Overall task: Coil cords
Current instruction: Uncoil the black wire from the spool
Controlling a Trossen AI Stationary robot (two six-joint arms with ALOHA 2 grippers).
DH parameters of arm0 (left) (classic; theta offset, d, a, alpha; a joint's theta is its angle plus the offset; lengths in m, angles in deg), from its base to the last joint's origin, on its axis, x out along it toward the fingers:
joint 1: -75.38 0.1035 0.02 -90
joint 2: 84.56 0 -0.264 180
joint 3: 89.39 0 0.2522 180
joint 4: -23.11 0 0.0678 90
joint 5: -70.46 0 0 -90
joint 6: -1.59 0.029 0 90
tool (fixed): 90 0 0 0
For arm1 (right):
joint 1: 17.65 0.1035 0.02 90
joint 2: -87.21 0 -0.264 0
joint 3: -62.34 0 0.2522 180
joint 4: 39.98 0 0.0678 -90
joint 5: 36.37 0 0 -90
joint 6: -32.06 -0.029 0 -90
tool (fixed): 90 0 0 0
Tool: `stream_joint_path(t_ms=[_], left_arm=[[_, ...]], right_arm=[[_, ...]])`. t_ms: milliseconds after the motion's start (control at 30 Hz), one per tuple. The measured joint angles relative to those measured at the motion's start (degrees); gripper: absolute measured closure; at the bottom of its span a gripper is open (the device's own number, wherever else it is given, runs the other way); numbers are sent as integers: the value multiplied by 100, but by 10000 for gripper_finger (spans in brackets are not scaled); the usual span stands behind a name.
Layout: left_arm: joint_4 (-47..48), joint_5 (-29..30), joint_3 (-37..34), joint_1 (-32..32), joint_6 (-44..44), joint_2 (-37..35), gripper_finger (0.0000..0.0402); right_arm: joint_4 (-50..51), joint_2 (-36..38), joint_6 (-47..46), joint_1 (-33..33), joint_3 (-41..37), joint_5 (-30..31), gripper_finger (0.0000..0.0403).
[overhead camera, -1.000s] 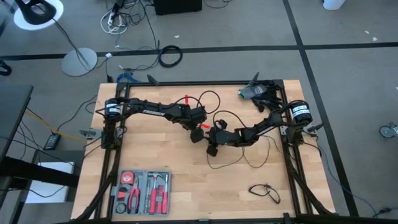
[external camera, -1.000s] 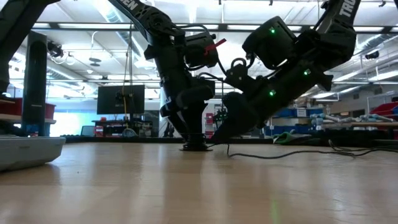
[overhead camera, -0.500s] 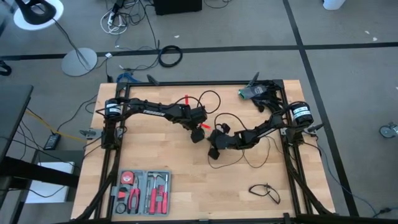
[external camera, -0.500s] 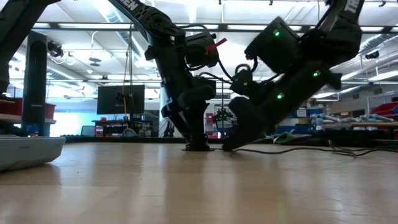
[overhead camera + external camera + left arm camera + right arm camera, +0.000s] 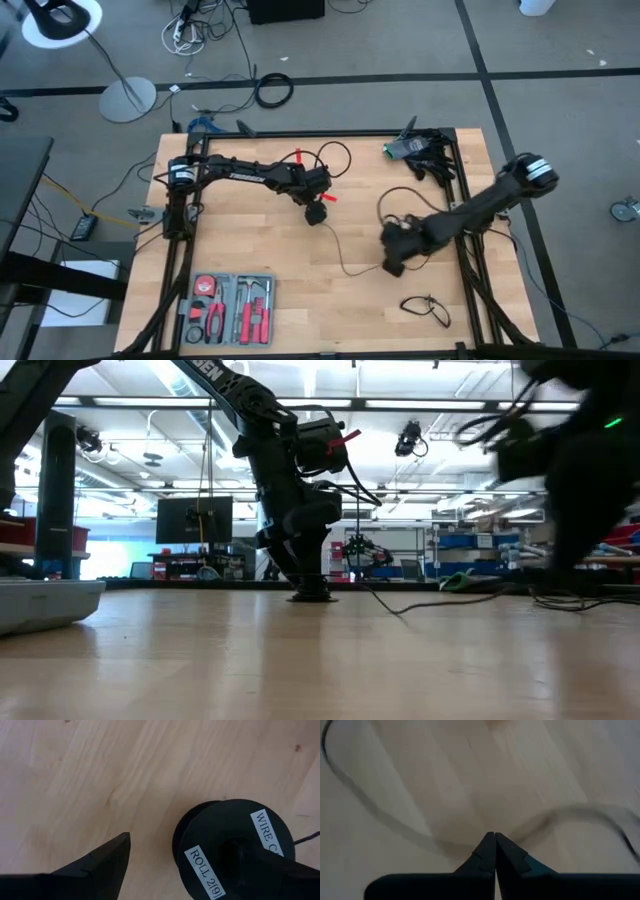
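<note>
A thin black cord [image 5: 343,262] runs across the table from a black labelled spool [image 5: 210,832] toward my right gripper. The spool lies flat on the wood near the table's middle. My left gripper [image 5: 316,213] stands over it, open, one finger at the spool and the other [image 5: 100,865] beside it above bare wood. My right gripper [image 5: 390,265] is toward the near right, pointing down, shut on the cord [image 5: 420,832]. A short cord [image 5: 425,308] lies in small loops near the table's near right corner. My left gripper has one finger [image 5: 270,867] on the spool's centre [image 5: 226,845], coming steeply from above; whether it reaches into a hole there I cannot tell. The other finger touches nothing. The spool lies flat on the table. My right gripper pinches the long cord [image 5: 520,829] at its free fingertips, from above and slanting. The cord leaves the tips to both sides and trails slack onto the table toward the spool.
A tool tray [image 5: 228,308] with red-handled tools sits at the near left. A pair of green and dark gloves [image 5: 410,150] lies at the far right corner. Black frame rails [image 5: 470,270] run along both sides of the table. Bare wood [image 5: 300,300] spreads between tray and short cord.
My right gripper has shut, then swung quickly away from the spool toward the table's right and near edges, rising and tipping steeply down. The long cord has been drawn out behind it along the table. The spool has stayed in place.
</note>
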Motion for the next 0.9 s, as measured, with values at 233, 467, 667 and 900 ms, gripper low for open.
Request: stream_joint_path(t_ms=[233, 467, 667, 900], left_arm=[[-100, -129, -9, 9, 0, 0, 92], [-99, -132, -11, 6, -90, 2, 92], [-110, -139, -11, 4, -109, 2, 92], [-117, -142, -11, 4, -100, 2, 92]], right_arm=[[406, 727, -1010, 651, -1, 1716, 398], [-1392, 224, 297, 105, 5, 2416, 357], [-3631, -774, 1633, -623, 7, 2145, 290], [-5330, -1758, 2799, -1141, 9, 1326, 220]])
